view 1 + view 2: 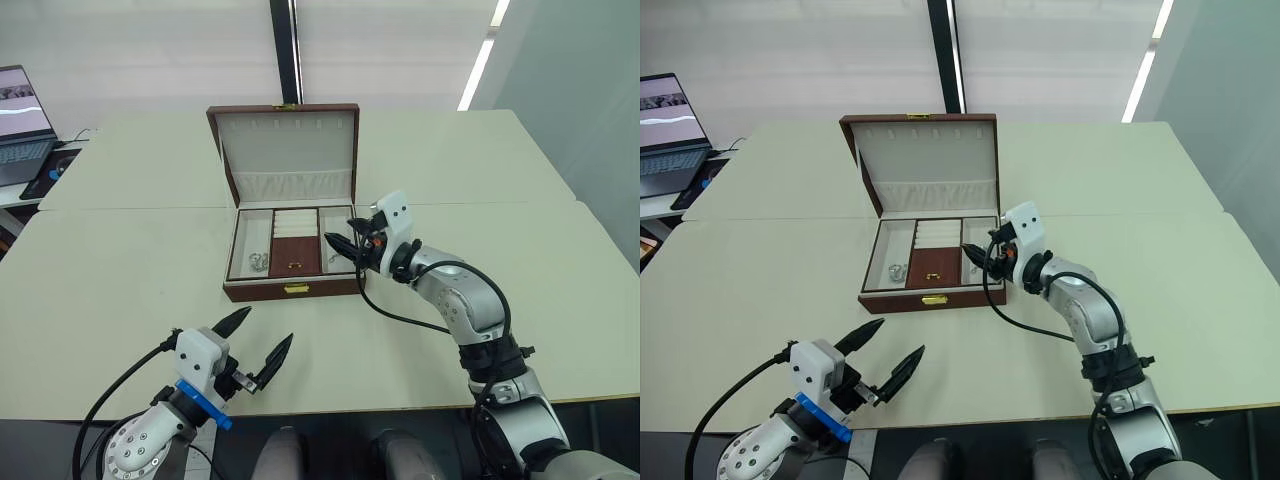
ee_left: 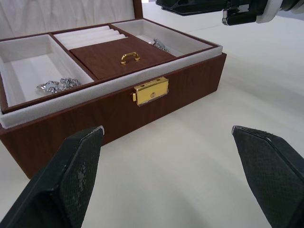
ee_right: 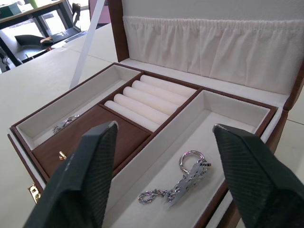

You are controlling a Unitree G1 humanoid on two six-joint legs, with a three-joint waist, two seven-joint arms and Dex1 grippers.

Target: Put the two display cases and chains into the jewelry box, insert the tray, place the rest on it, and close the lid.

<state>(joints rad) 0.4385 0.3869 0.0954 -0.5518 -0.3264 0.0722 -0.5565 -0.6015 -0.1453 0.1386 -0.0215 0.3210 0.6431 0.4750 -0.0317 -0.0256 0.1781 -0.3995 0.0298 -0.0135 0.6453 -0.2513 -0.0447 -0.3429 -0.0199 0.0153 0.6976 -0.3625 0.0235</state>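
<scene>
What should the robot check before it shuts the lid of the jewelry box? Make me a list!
1. Tray sits inside the jewelry box: ok.
2. Chain lies flat in the tray's side compartment on the robot's right: ok.
3. Silvery jewellery lies in the compartment on the robot's left: ok.
4. Lid stands open and upright, ready to fold down: ok.
5. Right tool is open and hangs over the box, in the lid's path: not ok, move it away first.
6. Left tool is open, in front of the box, apart from it: ok.
</scene>
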